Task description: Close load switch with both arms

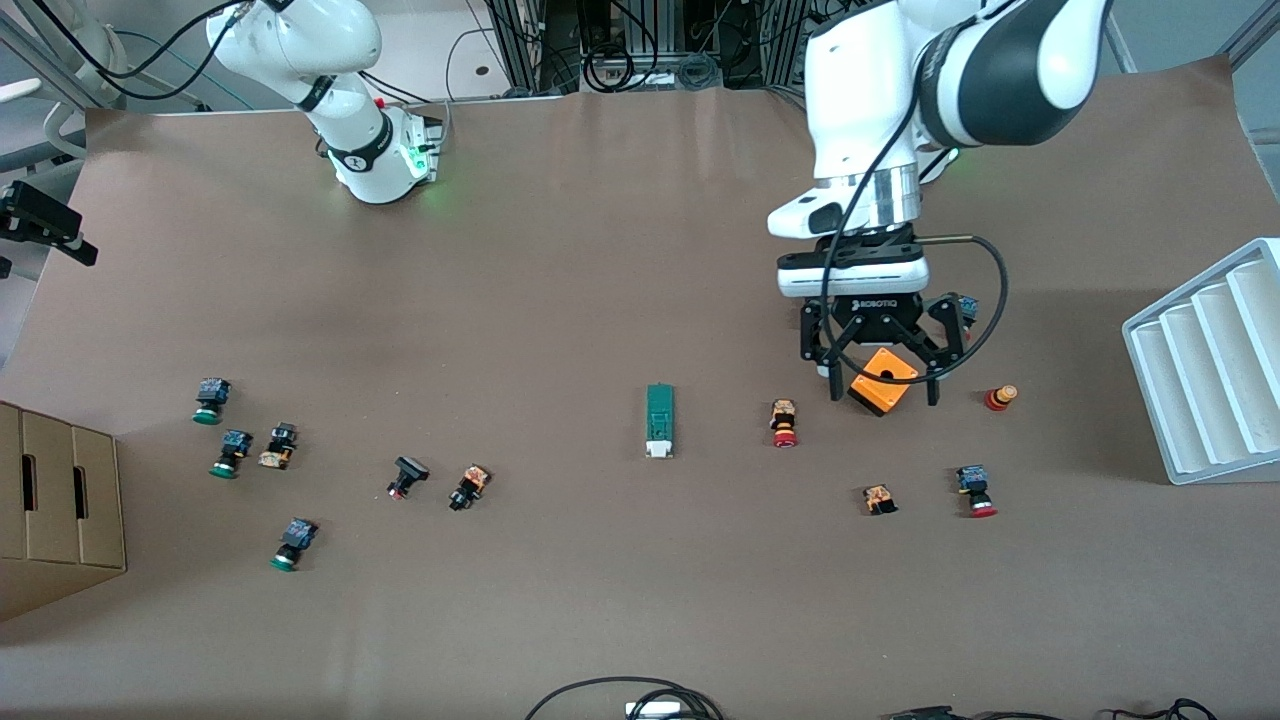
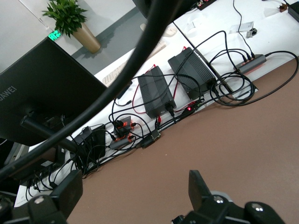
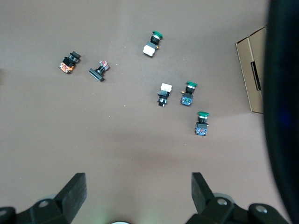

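Here, scanning the front view from the right arm's end of the table toward the left arm's end, you first meet a cardboard box (image 1: 55, 510) at the table's edge, then a loose scatter of green-capped push buttons (image 1: 232, 452). The right gripper (image 3: 138, 198) is at the left edge of the front view; its wrist view shows its fingers spread wide, grasping nothing, high over those buttons, so that arm seems to be waiting.

Near the table's middle lies the load switch (image 1: 659, 420), a narrow dark-green block, its white end pointing toward the front camera. Nothing touches it, so the closing has not begun.

Next comes a red-capped push button (image 1: 784, 423), then the left gripper (image 1: 882, 378), fingers released and empty, hanging over an orange cube (image 1: 881, 380). You would likely need to bring it across to the switch. Last is a white ribbed tray (image 1: 1205, 365).
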